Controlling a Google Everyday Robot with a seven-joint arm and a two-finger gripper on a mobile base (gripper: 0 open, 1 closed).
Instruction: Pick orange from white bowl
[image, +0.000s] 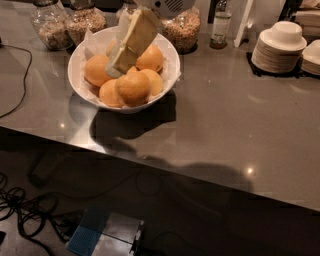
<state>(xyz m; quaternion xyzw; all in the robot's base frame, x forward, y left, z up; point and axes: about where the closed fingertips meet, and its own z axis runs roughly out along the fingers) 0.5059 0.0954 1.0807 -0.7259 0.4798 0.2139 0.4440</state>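
Note:
The wide white bowl, lined with crinkled white paper, stands on the grey counter at the upper left. It holds several oranges; the front one is the nearest, another lies at the left and another at the back right. My gripper, cream-coloured, reaches in from the top edge, above the bowl. Its tip is above the oranges near the middle, between the left and the back right ones. It hides part of the oranges behind it.
Glass jars of grains stand behind the bowl, with a bottle to their right. Stacks of small white dishes sit at the far right. A black cable lies at the left. The counter's front edge drops to a floor with cables.

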